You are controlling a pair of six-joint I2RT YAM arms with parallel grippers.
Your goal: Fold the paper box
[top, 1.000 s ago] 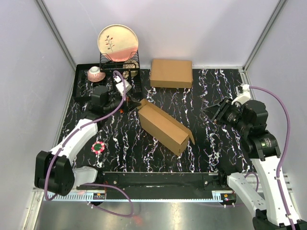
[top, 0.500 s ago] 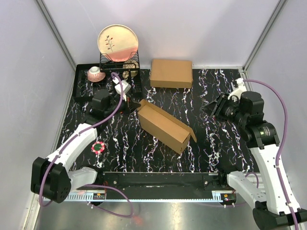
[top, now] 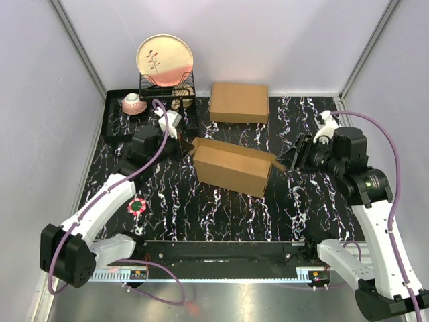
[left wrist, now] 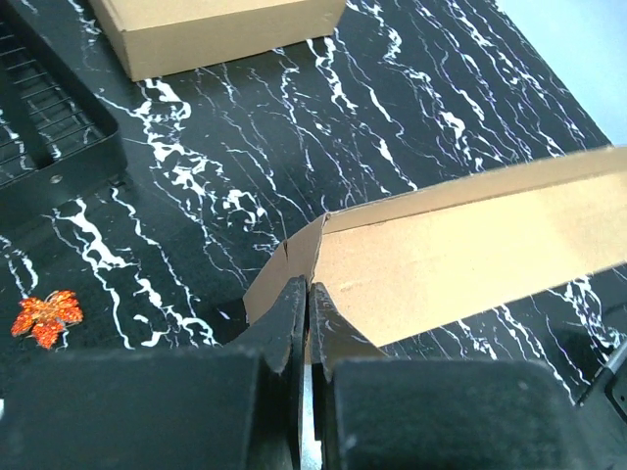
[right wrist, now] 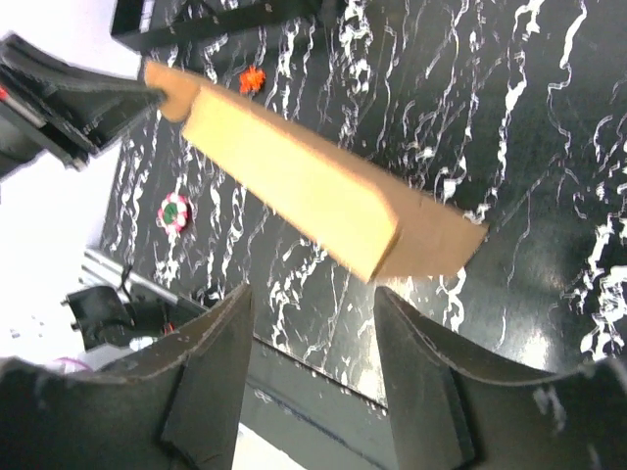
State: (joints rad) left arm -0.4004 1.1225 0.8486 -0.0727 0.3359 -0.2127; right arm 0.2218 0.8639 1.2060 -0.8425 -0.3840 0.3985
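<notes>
left jaws: pinching corner flap of plain brown corrugated cardboard box [top: 231, 168]
right jaws: standing open, facing box's other end
box: stretching between both arms over black marbled desk [top: 221, 215]

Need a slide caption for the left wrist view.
Left gripper clamped on a corner of the paper box, black marbled table and another cardboard box beyond.
</notes>
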